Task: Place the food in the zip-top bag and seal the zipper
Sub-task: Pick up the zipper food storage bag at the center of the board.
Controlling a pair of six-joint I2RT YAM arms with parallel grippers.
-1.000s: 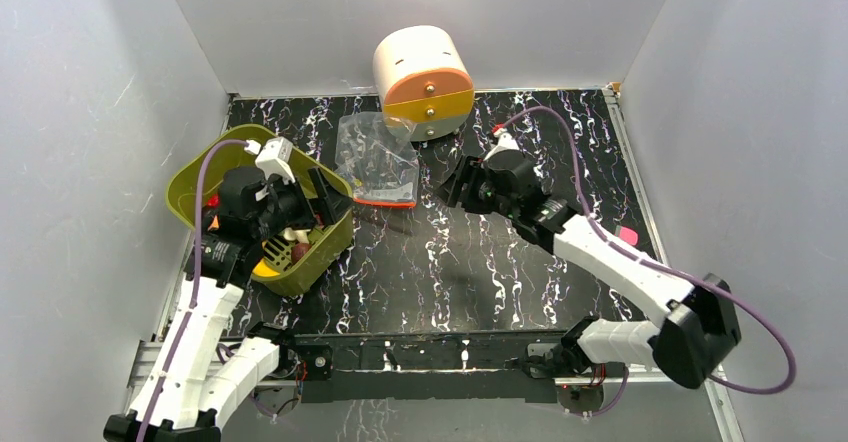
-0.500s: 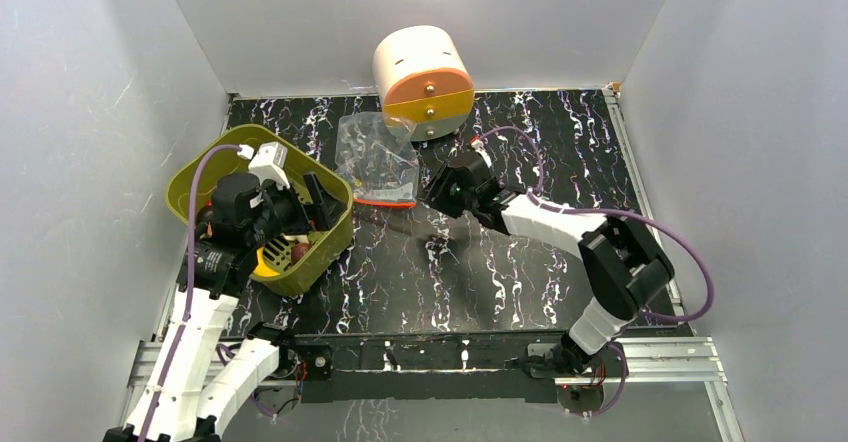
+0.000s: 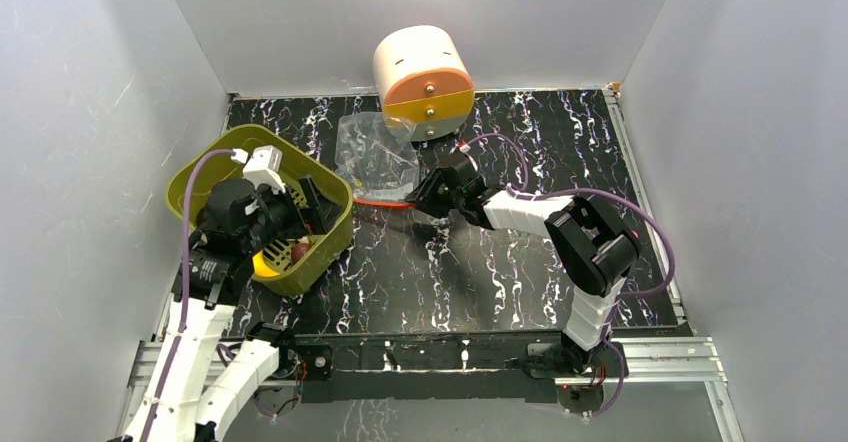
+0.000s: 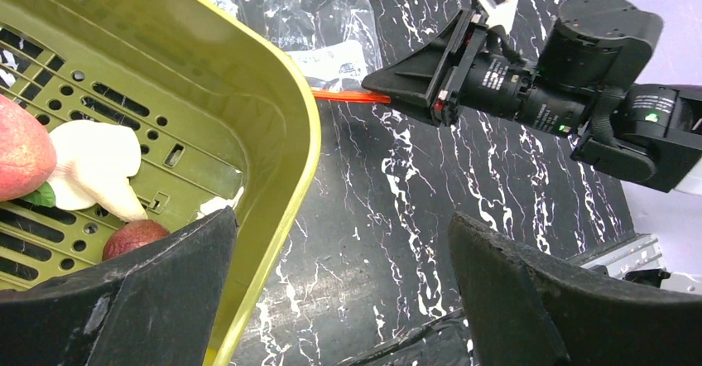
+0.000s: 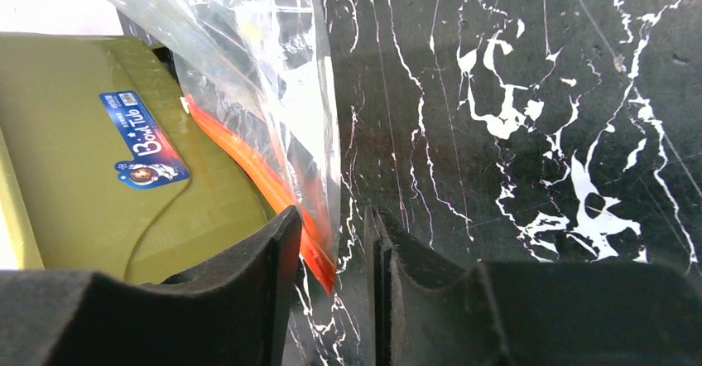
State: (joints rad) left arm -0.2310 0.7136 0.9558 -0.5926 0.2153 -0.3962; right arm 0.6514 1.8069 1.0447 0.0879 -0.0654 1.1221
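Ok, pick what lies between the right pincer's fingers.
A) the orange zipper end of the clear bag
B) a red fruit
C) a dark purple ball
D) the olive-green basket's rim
A: the right wrist view shows the orange zipper end of the clear zip-top bag lying between the right pincer's fingers.

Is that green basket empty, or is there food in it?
Not empty: a pink-red fruit, a white piece and a dark red ball lie in the basket.
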